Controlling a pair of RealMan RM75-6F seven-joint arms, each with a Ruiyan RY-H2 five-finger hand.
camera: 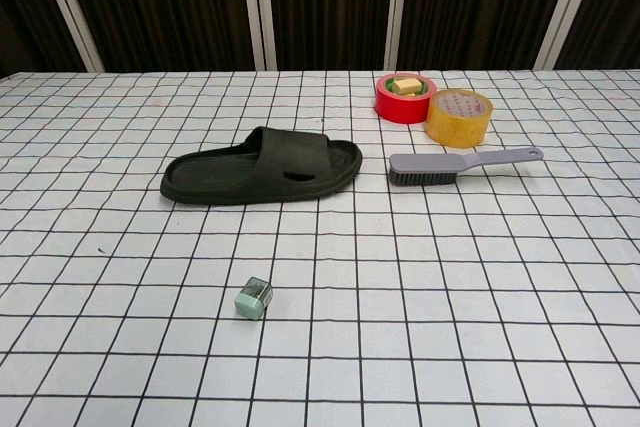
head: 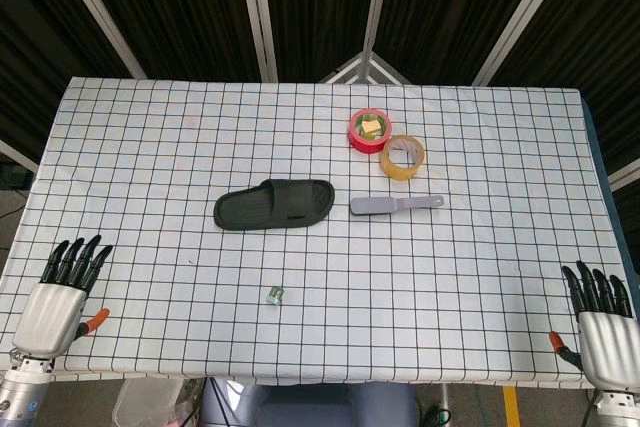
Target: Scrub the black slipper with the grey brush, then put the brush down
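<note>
The black slipper (head: pixel 273 205) (camera: pixel 263 166) lies flat at the middle of the checked table, toe end to the right. Just right of it the grey brush (head: pixel 395 204) (camera: pixel 462 163) lies bristles down, its handle pointing right. My left hand (head: pixel 62 293) hovers palm down above the near left corner, fingers stretched out and apart, holding nothing. My right hand (head: pixel 603 316) hovers the same way above the near right corner, also with nothing in it. Both hands are far from the slipper and brush. The chest view shows neither hand.
A red tape roll (head: pixel 367 130) (camera: pixel 405 97) with a yellow block inside and a tan tape roll (head: pixel 403 156) (camera: pixel 458 116) stand behind the brush. A small green cube (head: pixel 276 296) (camera: pixel 254 298) sits in front of the slipper. The table edge (head: pixel 300 380) runs close to both hands.
</note>
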